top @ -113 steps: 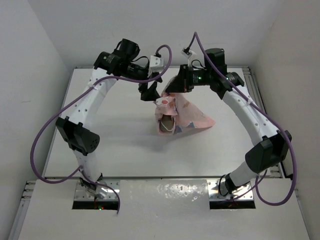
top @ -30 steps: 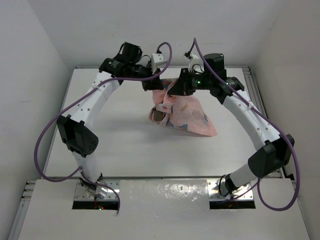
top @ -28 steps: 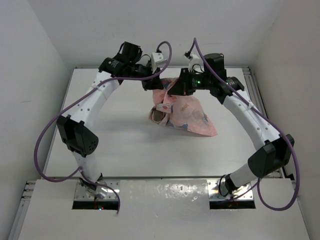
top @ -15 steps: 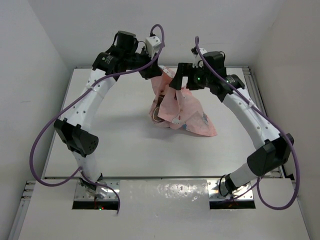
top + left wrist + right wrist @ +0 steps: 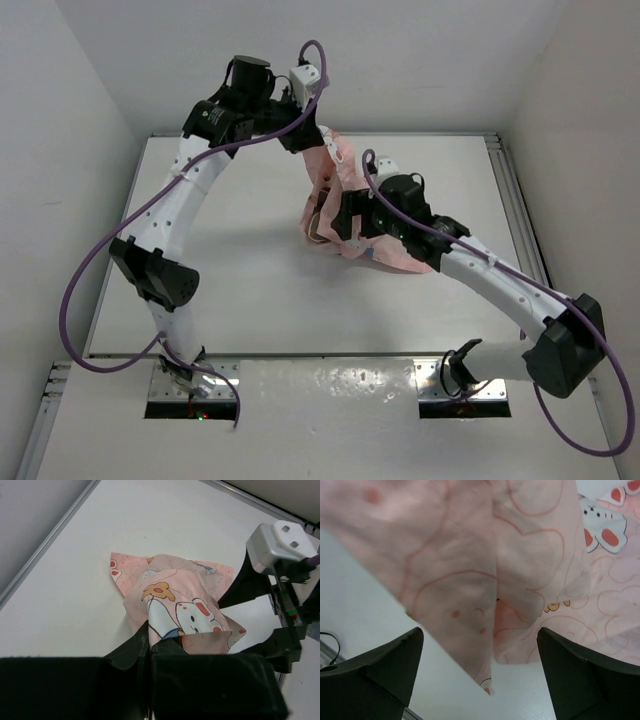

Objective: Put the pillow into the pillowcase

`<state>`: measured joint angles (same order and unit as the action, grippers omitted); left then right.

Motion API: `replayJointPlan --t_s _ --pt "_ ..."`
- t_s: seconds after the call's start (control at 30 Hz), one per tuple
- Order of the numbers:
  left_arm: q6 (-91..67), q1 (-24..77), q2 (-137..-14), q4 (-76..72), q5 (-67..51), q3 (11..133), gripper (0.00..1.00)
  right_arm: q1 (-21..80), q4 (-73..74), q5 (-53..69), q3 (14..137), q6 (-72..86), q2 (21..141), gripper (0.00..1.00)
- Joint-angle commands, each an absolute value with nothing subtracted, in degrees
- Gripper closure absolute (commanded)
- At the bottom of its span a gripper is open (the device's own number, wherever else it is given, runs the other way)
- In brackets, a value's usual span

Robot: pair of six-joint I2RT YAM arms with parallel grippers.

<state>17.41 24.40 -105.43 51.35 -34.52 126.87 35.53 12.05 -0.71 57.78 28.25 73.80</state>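
The pink printed pillowcase [image 5: 352, 205] hangs in a bunch from my left gripper [image 5: 312, 137], which is shut on its top corner; its lower part rests on the table. In the left wrist view the cloth [image 5: 176, 605] comes straight out of the closed left gripper [image 5: 149, 639]. A small grey-olive patch of the pillow [image 5: 317, 222] shows at the case's lower left mouth, and the rest is hidden inside. My right gripper [image 5: 345, 226] is open beside the lower cloth. In the right wrist view a fold of the pillowcase [image 5: 470, 560] dangles between the spread fingers [image 5: 380, 675], untouched.
The white table [image 5: 220, 260] lies under everything, with metal rails along its right edge [image 5: 512, 200] and left edge. White walls close in the back and both sides. The right arm's wrist [image 5: 280, 580] sits close to the hanging cloth.
My right gripper has let go of the pillowcase, opened, and dropped down and nearer, to the cloth's lower part. My left gripper has lifted its corner higher.
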Motion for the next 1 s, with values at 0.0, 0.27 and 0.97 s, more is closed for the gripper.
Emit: replayJointPlan --t_s 0.0,0.27,0.97 --pt "16.26 24.79 -104.94 47.72 -35.86 130.6 1.0 36.65 7.65 -7.2 57.3 31.37 75.4 0.07" --pt "16.52 24.87 -104.94 47.55 -34.99 130.78 1.0 37.53 0.52 -6.94 56.95 36.03 79.62 0.7" --pt "36.2 26.71 -102.49 47.55 14.14 165.84 1.0 20.04 37.96 -0.18 122.15 12.57 84.02 1.0"
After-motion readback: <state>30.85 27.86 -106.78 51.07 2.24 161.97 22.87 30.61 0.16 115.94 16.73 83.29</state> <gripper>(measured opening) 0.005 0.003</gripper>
